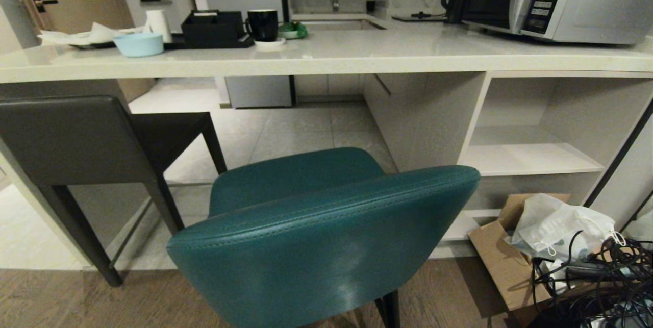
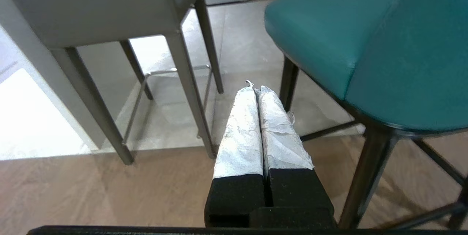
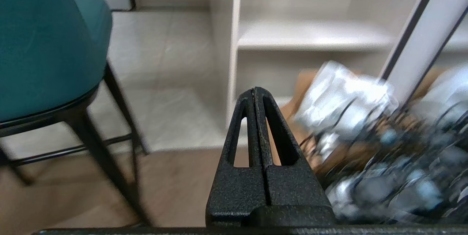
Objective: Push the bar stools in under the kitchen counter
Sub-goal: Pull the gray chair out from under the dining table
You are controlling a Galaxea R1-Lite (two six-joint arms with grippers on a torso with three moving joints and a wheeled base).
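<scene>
In the head view, you have the teal stool (image 1: pixel 326 236) dead centre in the lower half of the frame, its curved back toward you and its seat pointing up-frame at the tabletop (image 1: pixel 357 55). It stands clear of the tabletop edge, not tucked in. The grey stool (image 1: pixel 76 139) sits at middle left, already close under the edge, its seat partly beneath it. Neither arm shows here.

In the left wrist view, your left gripper (image 2: pixel 256 88) has its jaws pressed together on nothing. The teal stool (image 2: pixel 365 45) fills the upper right of the frame, the grey stool (image 2: pixel 109 8) the upper left; the jaws point at the floor gap between them, touching neither.

In the right wrist view, your right gripper (image 3: pixel 255 90) is likewise clenched and empty. The teal stool (image 3: pixel 44 37) lies at the left of the frame; a heap of cables and bags, blurred, fills the right.

So the teal stool stands between your two arms, and its push line runs straight ahead toward the open knee space. Both arms look about equally near, I judge; either closed gripper would need to swing inward onto the backrest.
</scene>
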